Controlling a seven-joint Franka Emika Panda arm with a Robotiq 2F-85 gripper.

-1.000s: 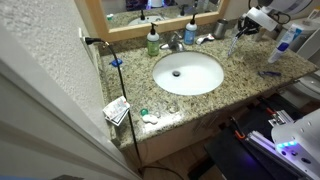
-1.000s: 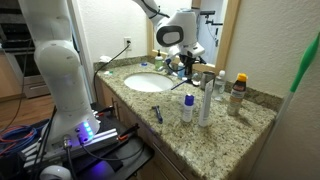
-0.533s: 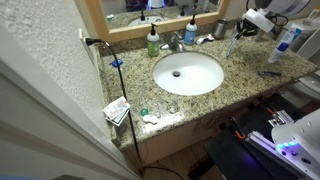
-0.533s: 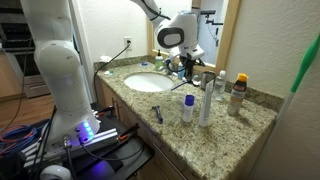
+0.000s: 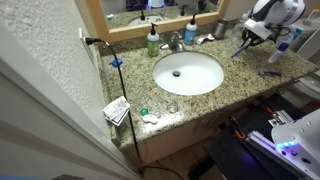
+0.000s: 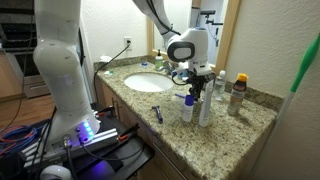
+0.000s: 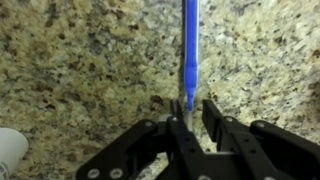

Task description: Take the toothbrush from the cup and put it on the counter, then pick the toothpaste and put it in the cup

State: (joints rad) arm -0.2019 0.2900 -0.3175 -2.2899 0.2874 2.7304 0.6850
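In the wrist view the toothbrush [image 7: 190,40] lies lengthwise on the speckled counter [image 7: 80,60]. Its light blue handle points away and its thin grey end sits between my fingers. My gripper [image 7: 192,108] is low over the counter with its jaws slightly apart; the brush rests against one finger, with a gap to the other. In an exterior view the gripper [image 5: 252,38] hovers near the back corner beside the sink, the toothbrush [image 5: 240,50] under it. The grey cup [image 5: 222,28] stands by the mirror. A white toothpaste tube [image 6: 206,103] stands upright close to the gripper [image 6: 192,85].
An oval white sink [image 5: 200,82] fills the counter's middle. Green [image 5: 153,40] and blue [image 5: 190,32] pump bottles stand behind it by the tap. A small dark blue item [image 5: 268,72] lies near the counter's edge. More bottles [image 6: 238,92] stand next to the tube.
My gripper has moved away from the cup with the toothbrush and come down to the counter beside the upright bottles. The jaws have parted slightly.
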